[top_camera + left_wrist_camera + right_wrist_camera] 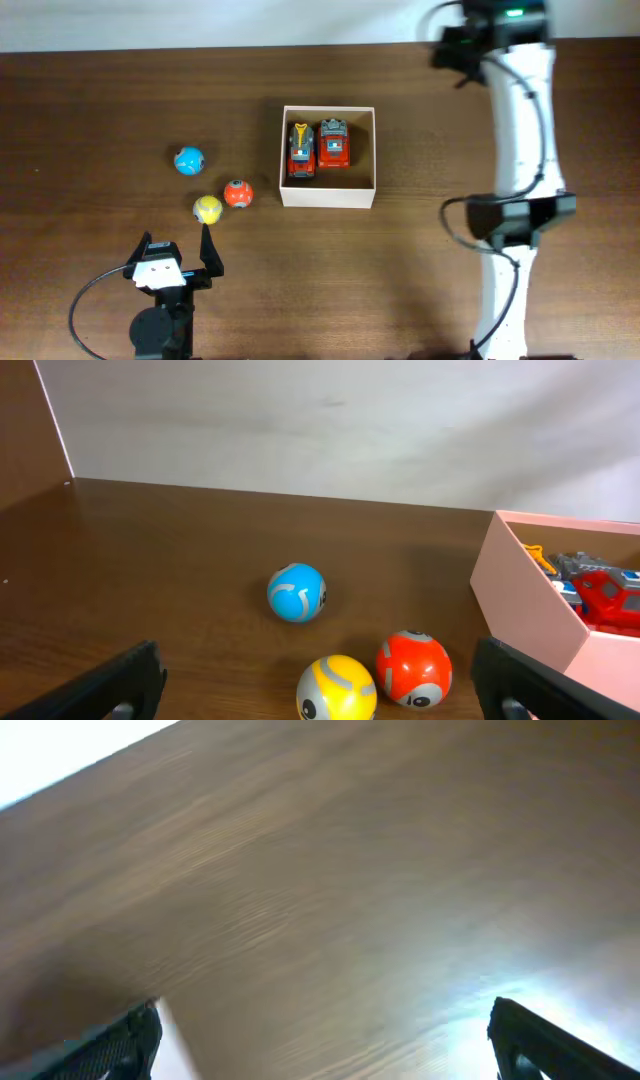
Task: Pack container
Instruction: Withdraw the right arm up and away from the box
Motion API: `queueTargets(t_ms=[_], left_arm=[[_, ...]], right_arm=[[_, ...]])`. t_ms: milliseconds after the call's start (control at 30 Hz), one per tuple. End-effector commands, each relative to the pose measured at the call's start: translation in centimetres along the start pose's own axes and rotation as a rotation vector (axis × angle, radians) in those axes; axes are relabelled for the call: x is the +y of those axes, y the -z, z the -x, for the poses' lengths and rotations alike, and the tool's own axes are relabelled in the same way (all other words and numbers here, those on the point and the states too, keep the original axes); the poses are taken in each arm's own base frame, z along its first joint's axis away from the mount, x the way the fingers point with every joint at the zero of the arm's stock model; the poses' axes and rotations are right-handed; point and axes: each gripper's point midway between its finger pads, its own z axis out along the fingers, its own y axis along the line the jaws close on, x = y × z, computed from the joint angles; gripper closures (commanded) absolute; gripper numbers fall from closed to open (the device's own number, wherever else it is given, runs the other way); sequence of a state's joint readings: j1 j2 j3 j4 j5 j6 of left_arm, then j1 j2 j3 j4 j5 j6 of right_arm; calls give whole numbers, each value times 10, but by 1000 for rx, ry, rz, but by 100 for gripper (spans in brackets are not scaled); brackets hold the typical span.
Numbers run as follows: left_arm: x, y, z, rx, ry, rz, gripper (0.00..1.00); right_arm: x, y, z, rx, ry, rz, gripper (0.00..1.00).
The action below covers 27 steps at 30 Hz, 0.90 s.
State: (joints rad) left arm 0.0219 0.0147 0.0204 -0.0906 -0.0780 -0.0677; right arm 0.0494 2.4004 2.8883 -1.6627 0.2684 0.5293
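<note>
The container point(328, 196), a square cream-white box, stands in the middle of the table and shows at the right of the left wrist view point(520, 595). Inside it lie a red car with a yellow part point(302, 150) and a red car point(334, 143), side by side. A blue ball point(189, 160), a yellow ball point(207, 209) and an orange-red ball point(237, 193) lie left of the box. My left gripper point(177, 247) is open and empty, just in front of the yellow ball point(336, 688). My right gripper point(452, 50) is open and empty at the far right, away from the box.
The wooden table point(100, 100) ends at a white wall at the back. The right arm point(520, 150) stretches along the right side of the table. The right wrist view shows only blurred wood between the open fingers point(320, 1040).
</note>
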Motion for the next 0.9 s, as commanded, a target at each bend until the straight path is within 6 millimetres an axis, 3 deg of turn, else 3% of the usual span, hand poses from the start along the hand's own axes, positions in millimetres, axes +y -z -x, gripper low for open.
queueTargets(t_ms=[0, 167, 467, 533, 633, 700, 867], left_arm=[[-1, 0, 0, -2, -15, -9, 1], [-1, 0, 0, -3, -15, -9, 1], [3, 0, 5, -26, -13, 18, 1], [-2, 1, 17, -73, -5, -8, 1], [-36, 11, 58, -243, -31, -205, 1], [-48, 18, 73, -312, -110, -264, 1], [-49, 16, 88, -203, -180, -253, 1]], right_arm=[[-37, 6, 16, 8, -125, 20, 1], [-82, -3, 29, 17, -213, -23, 1], [-100, -8, 30, 52, -263, 5, 1], [-100, -8, 30, 52, -263, 5, 1], [-100, -8, 30, 52, -263, 5, 1], [-100, -8, 30, 52, -263, 5, 1], [-100, -8, 30, 52, -263, 5, 1]])
